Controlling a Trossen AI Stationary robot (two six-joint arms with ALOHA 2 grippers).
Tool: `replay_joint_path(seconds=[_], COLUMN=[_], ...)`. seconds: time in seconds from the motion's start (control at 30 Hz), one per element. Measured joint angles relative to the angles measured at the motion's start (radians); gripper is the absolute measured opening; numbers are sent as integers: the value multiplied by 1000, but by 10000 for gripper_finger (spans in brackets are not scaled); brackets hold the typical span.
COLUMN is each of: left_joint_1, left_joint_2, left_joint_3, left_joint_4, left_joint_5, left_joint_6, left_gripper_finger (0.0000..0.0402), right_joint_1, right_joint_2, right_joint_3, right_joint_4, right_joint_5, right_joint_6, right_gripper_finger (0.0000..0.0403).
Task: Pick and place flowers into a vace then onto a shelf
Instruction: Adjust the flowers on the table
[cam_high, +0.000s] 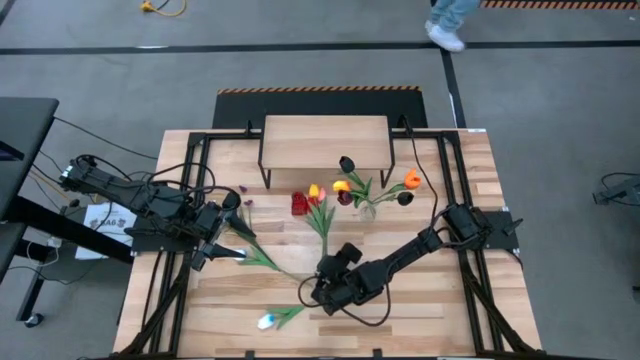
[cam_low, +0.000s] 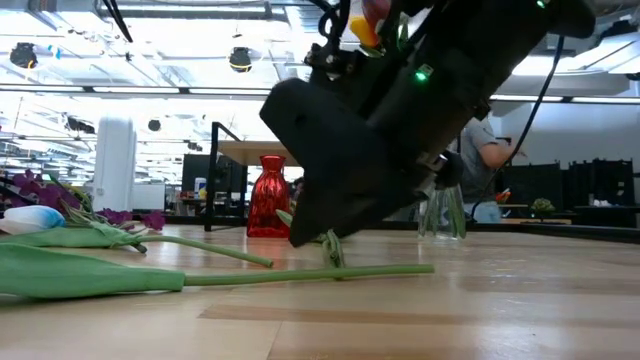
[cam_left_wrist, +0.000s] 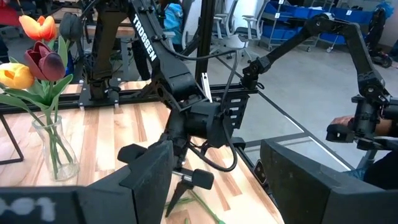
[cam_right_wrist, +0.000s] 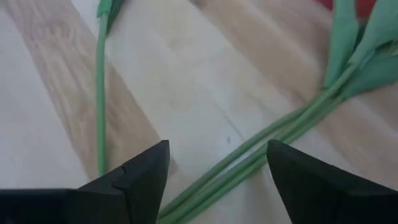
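Note:
A glass vase holds several tulips and stands in front of the light-wood shelf. Loose flowers lie flat on the table. A yellow and a red tulip lie with their stems running together between the fingers of my right gripper. That gripper is open and low over the table at the middle front. Beside them lie a thinner stem, a bunch of purple blossoms and a white tulip. My left gripper hangs open and raised at the table's left.
A red vase stands left of the glass vase, in front of the shelf. Black frame rails run along both sides of the table. A person stands on the floor beyond the far edge.

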Motion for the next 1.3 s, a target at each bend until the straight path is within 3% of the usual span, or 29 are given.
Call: replay_joint_path(seconds=[0.17, 0.4, 0.63, 1.07, 1.3], left_joint_1=[0, 0, 0, 0, 0], left_joint_2=[0, 0, 0, 0, 0], left_joint_3=[0, 0, 0, 0, 0], left_joint_4=[-3, -16, -16, -18, -18], left_joint_5=[0, 0, 0, 0, 0], left_joint_6=[0, 0, 0, 0, 0], left_gripper_finger=[232, 232, 232, 232, 232], right_joint_1=[8, 22, 10, 11, 18], right_joint_2=[-1, -1, -3, -3, -2], right_joint_3=[0, 0, 4, 3, 2], right_joint_4=[-1, -1, -59, -167, -267], right_joint_5=[16, 1, -110, -69, -23], right_joint_6=[-1, -26, 6, 92, 221], right_gripper_finger=[249, 199, 165, 176, 174])
